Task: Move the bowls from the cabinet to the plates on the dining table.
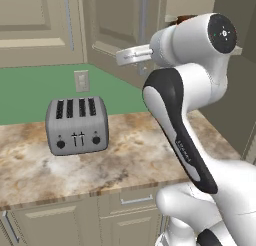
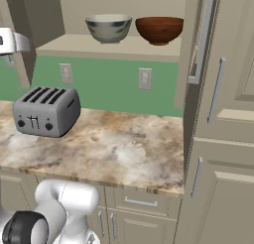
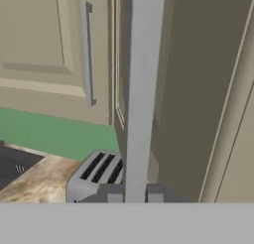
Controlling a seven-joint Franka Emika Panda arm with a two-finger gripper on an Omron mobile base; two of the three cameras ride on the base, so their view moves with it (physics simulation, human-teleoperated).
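Observation:
Two bowls stand on the shelf (image 2: 114, 45) of the open cabinet: a grey-white bowl (image 2: 108, 28) on the left and a reddish-brown bowl (image 2: 159, 30) on the right. My gripper (image 3: 135, 194) is shut on the long silver bar handle (image 3: 141, 89) of the cabinet's left door, a fingertip (image 3: 115, 195) pressing each side of the bar. In the left base view the hand (image 1: 134, 55) reaches up to that handle (image 1: 143, 20). The right door (image 2: 196, 39) stands swung open. The plates and the dining table are out of view.
A silver four-slot toaster (image 1: 76, 125) sits on the stone worktop (image 1: 130, 155) below the cabinet, above drawer units. A tall beige unit (image 2: 223, 139) bounds the worktop's right end. Another closed cupboard door with a bar handle (image 3: 87, 54) lies left of the held one.

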